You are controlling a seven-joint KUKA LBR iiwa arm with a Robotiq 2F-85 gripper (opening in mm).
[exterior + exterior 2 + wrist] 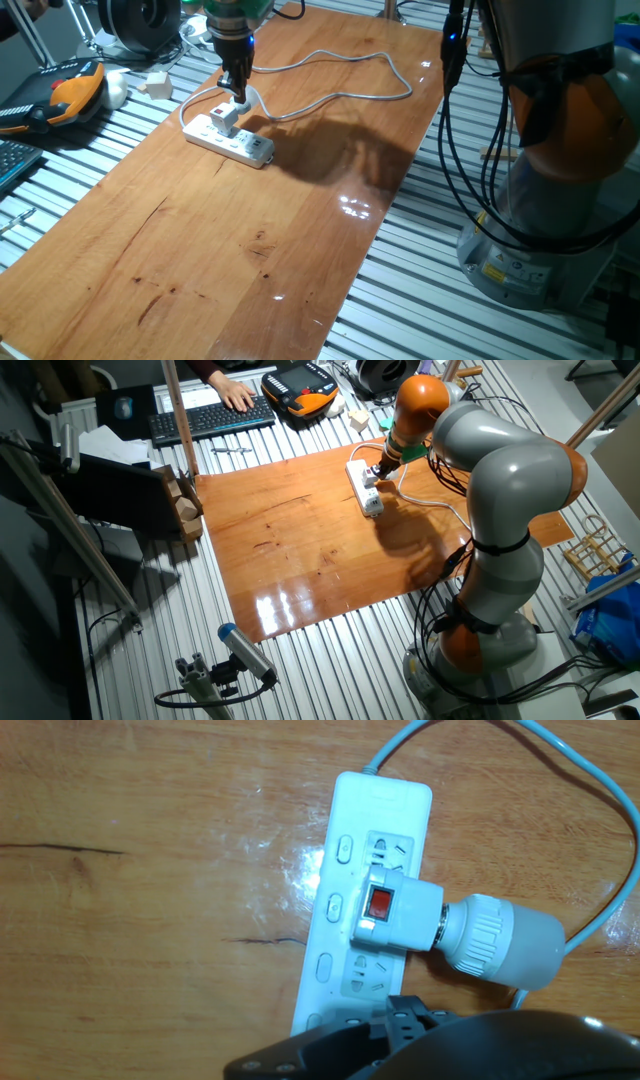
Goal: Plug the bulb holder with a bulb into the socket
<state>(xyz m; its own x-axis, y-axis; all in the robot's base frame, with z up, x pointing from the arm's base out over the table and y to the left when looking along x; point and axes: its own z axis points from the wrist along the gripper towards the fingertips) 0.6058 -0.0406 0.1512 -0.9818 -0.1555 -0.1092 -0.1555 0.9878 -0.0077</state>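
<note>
A: Hand view: gripper is only a dark, blurred edge at the bottom of frame. The jaws are fully shut, and they hold nothing.

B: One fixed view has the gripper right over the bulb holder with a bulb, at or just above its top. Contact? Can't call it from there.

A: The holder sits on the power strip, over the second outlet in the row. Red rocker switch faces up, bulb sticks out sideways past the strip's edge over the table. Looks seated, that's my read.

B: Handling: light, rigid plastic body, smooth so a bit slippery. Bulb is likely the fragile end. I'd grip the square plug body across its flat sides, not the ribbed collar or the bulb.

A: Agreed. Hand view best shows the switch and outlet detail.

B: The fixed views give the grey cable looping behind the strip, plus the arm leaning over it.
</note>
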